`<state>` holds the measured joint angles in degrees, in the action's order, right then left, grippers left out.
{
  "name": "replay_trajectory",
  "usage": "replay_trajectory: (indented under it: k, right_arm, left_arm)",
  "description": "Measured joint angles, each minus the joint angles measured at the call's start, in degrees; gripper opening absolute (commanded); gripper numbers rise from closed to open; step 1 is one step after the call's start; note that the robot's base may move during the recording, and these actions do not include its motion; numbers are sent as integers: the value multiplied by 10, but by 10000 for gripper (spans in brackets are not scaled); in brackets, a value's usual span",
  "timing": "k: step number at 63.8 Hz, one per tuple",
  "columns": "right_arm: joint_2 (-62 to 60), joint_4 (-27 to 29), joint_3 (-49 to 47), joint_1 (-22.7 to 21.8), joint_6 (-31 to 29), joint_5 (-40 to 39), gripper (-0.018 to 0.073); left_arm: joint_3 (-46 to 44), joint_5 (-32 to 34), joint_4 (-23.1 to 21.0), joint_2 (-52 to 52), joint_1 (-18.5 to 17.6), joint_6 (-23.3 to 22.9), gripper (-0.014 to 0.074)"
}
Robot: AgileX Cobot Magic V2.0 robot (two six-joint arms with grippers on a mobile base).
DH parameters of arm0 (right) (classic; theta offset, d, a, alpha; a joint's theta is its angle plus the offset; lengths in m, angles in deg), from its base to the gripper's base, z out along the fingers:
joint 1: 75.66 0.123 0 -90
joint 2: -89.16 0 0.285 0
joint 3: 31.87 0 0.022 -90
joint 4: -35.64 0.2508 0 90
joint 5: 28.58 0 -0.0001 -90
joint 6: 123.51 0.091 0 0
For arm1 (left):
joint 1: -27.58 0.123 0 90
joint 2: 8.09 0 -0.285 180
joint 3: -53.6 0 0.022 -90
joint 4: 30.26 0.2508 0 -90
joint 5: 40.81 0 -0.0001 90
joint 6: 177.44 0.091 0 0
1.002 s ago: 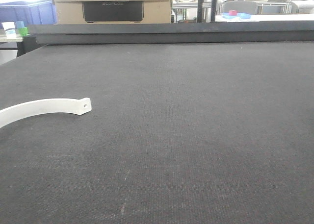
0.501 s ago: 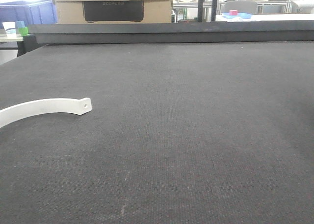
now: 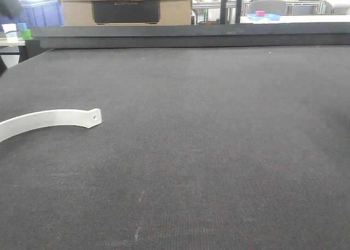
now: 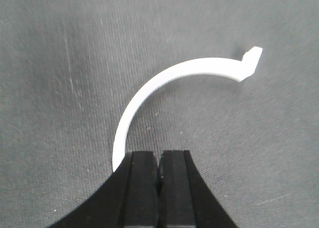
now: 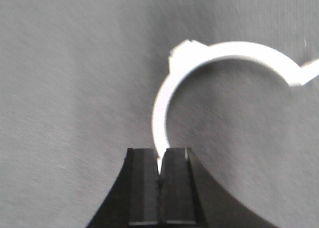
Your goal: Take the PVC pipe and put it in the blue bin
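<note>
A white curved PVC pipe [image 3: 49, 118] lies on the dark mat [image 3: 219, 140] at the left of the front view, its rounded end with a small hole pointing right. The left wrist view shows a white arc [image 4: 164, 78] flat on the mat. My left gripper [image 4: 159, 155] is shut and empty, and the arc's near end runs beside its left finger. My right gripper [image 5: 160, 157] is shut and empty near one end of another white curved pipe piece [image 5: 229, 49], lying on the mat. A blue bin [image 3: 41, 12] stands far back left. Part of my left arm shows in the front view.
A cardboard box [image 3: 124, 4] stands behind the table's raised dark back edge [image 3: 191, 41]. Small cups [image 3: 22, 31] sit at the far left. A blue tray with a pink block [image 3: 262, 15] is at the far back right.
A dark blurred shape has come into the top left corner of the front view, in front of the blue bin. The white pipe on the mat has not moved.
</note>
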<state>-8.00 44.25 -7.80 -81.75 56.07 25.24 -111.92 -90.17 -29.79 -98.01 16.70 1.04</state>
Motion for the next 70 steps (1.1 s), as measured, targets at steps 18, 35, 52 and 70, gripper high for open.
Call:
replay_trajectory:
  k: [18, 35, 52, 70]
  right_arm:
    - [66, -53, -49, 42, 61, 41, -151]
    - [122, -61, -90, 62, 82, 45, -79]
    - [147, -71, -91, 62, 93, 43, 313]
    - [199, -71, -91, 62, 104, 34, 225]
  left_arm:
    - [0, 10, 0, -12, 0, 0, -111]
    - [0, 14, -13, -12, 0, 0, -111]
    - [0, 8, -37, -12, 0, 0, -111]
    - [0, 7, -39, -12, 0, 0, -111]
